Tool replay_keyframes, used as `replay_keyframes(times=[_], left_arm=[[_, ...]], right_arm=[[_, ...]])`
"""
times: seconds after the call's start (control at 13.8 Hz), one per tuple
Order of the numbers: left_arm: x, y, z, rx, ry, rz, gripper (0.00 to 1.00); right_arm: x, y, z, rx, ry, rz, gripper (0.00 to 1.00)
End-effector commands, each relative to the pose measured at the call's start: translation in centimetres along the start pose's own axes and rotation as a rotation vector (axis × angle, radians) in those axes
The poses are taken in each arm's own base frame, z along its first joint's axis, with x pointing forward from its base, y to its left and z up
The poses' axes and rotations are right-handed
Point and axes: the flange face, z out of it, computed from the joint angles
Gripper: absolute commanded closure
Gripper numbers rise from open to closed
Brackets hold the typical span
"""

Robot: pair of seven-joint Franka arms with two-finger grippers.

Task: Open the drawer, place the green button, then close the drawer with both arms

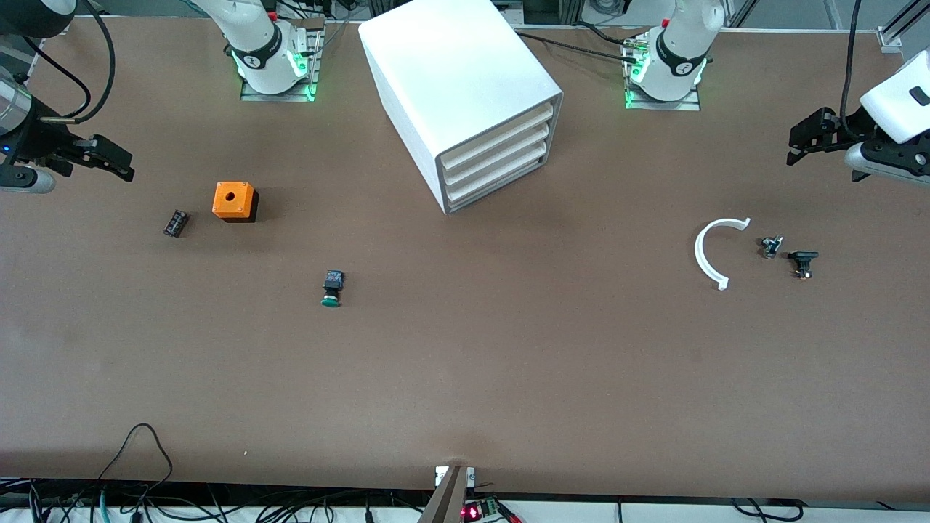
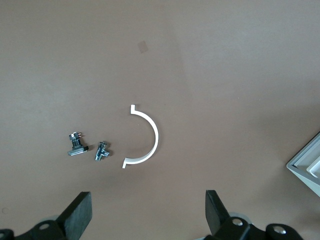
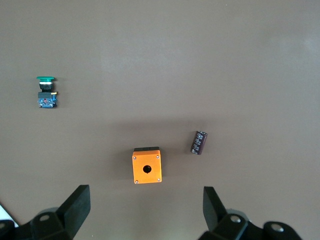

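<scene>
The white cabinet stands mid-table near the bases, with all four cream-fronted drawers pushed in. The lowest drawer is shut. The button, with a green cap and black-and-blue body, lies on the table nearer the front camera than the orange box; it also shows in the right wrist view. My right gripper hangs open and empty over the right arm's end of the table. My left gripper hangs open and empty over the left arm's end.
An orange box with a hole and a cylindrical black component lie beside each other. A white arc piece and two small metal parts lie toward the left arm's end.
</scene>
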Motion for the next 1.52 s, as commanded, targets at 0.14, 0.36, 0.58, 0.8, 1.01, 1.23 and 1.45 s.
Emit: replay_keyframes(times=[0.14,0.36,0.58,0.8,1.01,1.23,1.45], left_arm=[[0.7,-0.5,-0.9,-0.011,0.017,0.021,0.00],[0.8,0.0,-1.1,-0.010,0.018,0.016,0.00],[0.9,0.6,-1.0,-0.010,0.012,0.027,0.00],[1.2,0.7,-0.6,-0.046,0.017,0.037,0.00],[4.3,0.6,4.6,-0.089,-0.077,0.049,0.00],[6.4,-0.5,13.5,-0.180,-0.218,0.048,0.00],[7.5,0.6,23.3,-0.496,-0.298,0.014,0.00]], right_arm=[[-0.7,-0.1,-0.3,0.022,0.014,-0.011,0.00],[-0.7,-0.1,-0.3,0.022,0.014,-0.011,0.00],[-0.4,-0.3,-0.4,0.022,0.020,-0.013,0.00],[-0.2,-1.1,-0.6,0.056,0.035,-0.017,0.00],[0.7,-1.5,-0.1,0.073,0.057,-0.016,0.00],[2.0,-4.1,1.4,0.099,0.068,-0.046,0.00],[3.1,-7.6,3.6,0.096,0.042,-0.085,0.00]])
